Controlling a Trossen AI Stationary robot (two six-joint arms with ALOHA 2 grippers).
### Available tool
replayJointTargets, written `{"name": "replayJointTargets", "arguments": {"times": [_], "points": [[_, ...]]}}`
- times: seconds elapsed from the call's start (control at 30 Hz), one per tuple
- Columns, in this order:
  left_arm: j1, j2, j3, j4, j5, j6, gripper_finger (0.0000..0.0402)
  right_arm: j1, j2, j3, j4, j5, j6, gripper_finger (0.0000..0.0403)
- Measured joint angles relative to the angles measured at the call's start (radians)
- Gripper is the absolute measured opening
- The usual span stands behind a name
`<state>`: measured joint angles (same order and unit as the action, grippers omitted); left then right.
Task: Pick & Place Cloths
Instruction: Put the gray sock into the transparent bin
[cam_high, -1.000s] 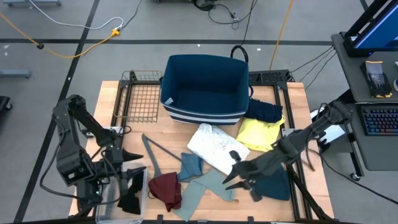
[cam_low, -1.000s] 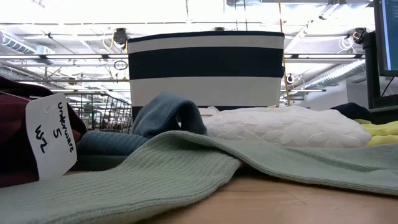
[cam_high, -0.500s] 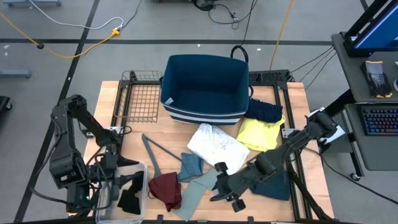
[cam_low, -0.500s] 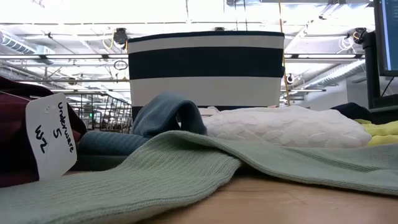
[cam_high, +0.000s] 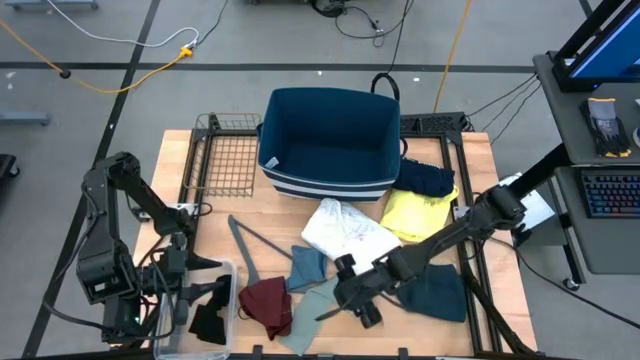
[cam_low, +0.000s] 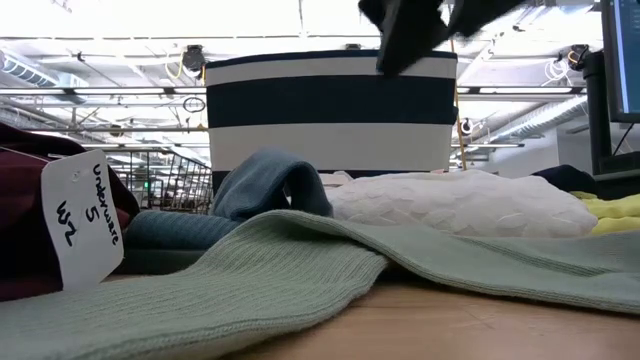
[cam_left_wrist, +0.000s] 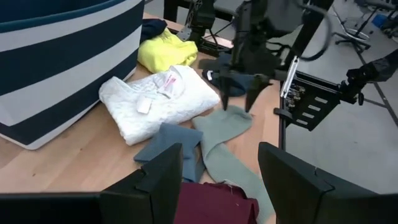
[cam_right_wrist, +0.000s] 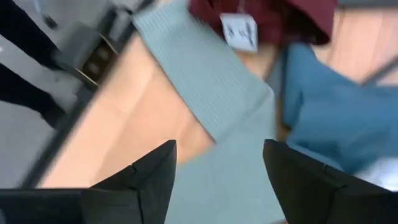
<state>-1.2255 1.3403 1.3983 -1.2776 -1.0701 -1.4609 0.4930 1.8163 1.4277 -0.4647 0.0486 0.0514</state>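
In the high view you see the blue basket (cam_high: 330, 140) at the far middle of the table (cam_high: 480, 160). Between the basket and the near edge lie the white cloth (cam_high: 345, 232), the yellow cloth (cam_high: 418, 215), the navy cloth (cam_high: 424, 178), the blue cloth (cam_high: 307, 267), the maroon cloth (cam_high: 267, 303), the grey-green cloth (cam_high: 312, 310) and the dark teal cloth (cam_high: 436, 295). The grey hanger (cam_high: 243, 250) lies near the basket's left corner. The right gripper (cam_high: 340, 305) hangs over the grey-green cloth, its fingers apart, nothing in them. The left gripper (cam_high: 215, 292) is over the clear bin (cam_high: 230, 275) at the table's near left corner, where a black cloth (cam_high: 208, 322) lies. Bare wood stays free left of the hanger.

The low view shows you what the high view does not: a paper tag (cam_low: 84, 218) on the maroon cloth, and the right gripper only as a dark shape above the basket's rim.

In the left wrist view the left fingers (cam_left_wrist: 163, 180) stand apart and empty; the right gripper's tips point down at the grey-green cloth, well above it.

In the right wrist view the right fingers (cam_right_wrist: 151, 175) are wide open over the grey-green cloth, with the table's near edge beside it.
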Motion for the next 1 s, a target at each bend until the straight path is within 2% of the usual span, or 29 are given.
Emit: {"name": "replayJointTargets", "arguments": {"times": [0.37, 0.83, 1.0], "points": [[0.001, 0.000, 0.000, -0.001, 0.007, 0.000, 0.0214, -0.049, 0.016, 0.000, -0.087, 0.001, -0.063, 0.0243], [0.001, 0.000, 0.000, -0.004, 0.007, -0.001, 0.0214, -0.067, 0.017, 0.000, -0.086, 0.001, -0.072, 0.0243], [0.001, 0.000, 0.000, -0.004, 0.007, -0.001, 0.0214, -0.067, 0.078, -0.001, -0.090, -0.001, -0.074, 0.0243]]}}
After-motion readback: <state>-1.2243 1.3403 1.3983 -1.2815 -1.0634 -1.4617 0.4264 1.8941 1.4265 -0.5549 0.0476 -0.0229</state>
